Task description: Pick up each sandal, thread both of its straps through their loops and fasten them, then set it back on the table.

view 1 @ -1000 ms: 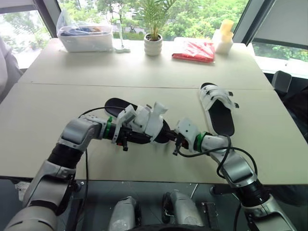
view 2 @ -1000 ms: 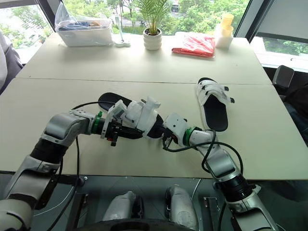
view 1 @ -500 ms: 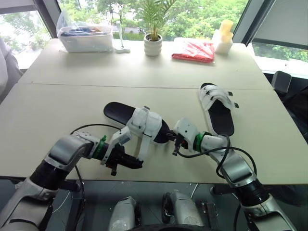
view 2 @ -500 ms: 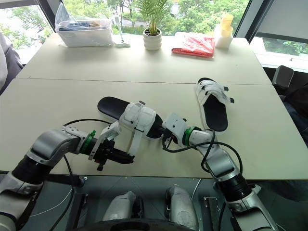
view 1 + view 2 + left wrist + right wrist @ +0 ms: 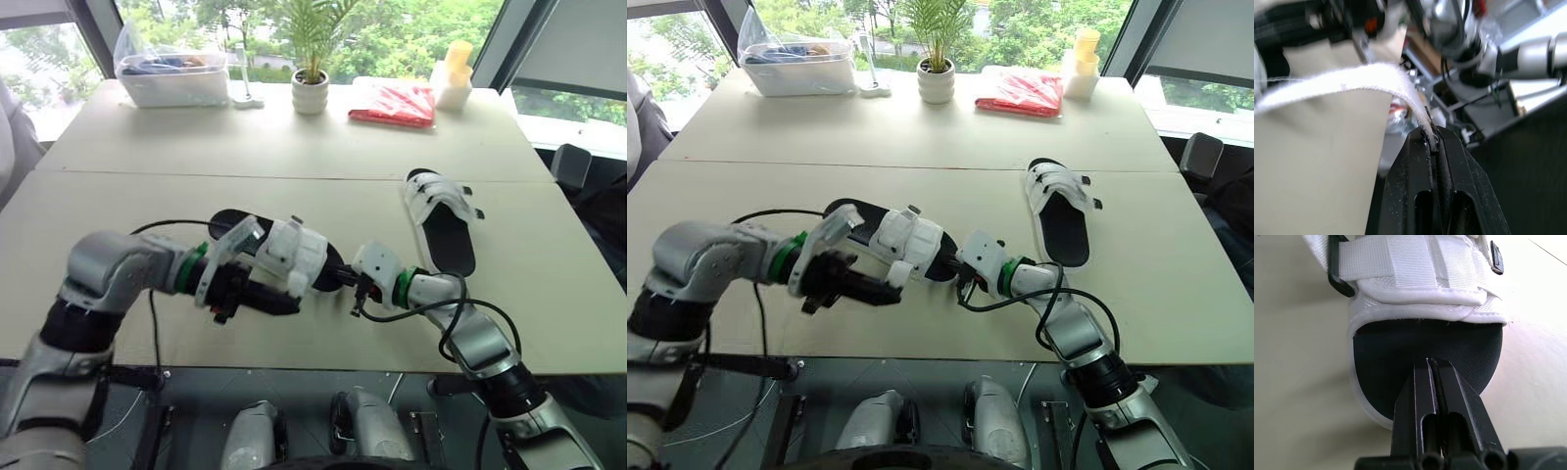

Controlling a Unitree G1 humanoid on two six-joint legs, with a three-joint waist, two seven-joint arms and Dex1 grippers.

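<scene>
Two sandals: the far sandal (image 5: 443, 227) lies on the table (image 5: 118, 206), well to the right, and the near sandal (image 5: 294, 257) sits at the front. The right fingers (image 5: 1414, 387) are closed on its toe, and the left fingers (image 5: 1415, 161) pinch a strap (image 5: 1352, 81) end. Pull it taut and evenly toward its loop (image 5: 1332, 276), keeping the toe steady. The left wrist view makes that pinch plain, while the head views leave it unclear.

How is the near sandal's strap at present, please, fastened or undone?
Undone: the left hand pinches the strap by its free end, held away from the near sandal.
</scene>
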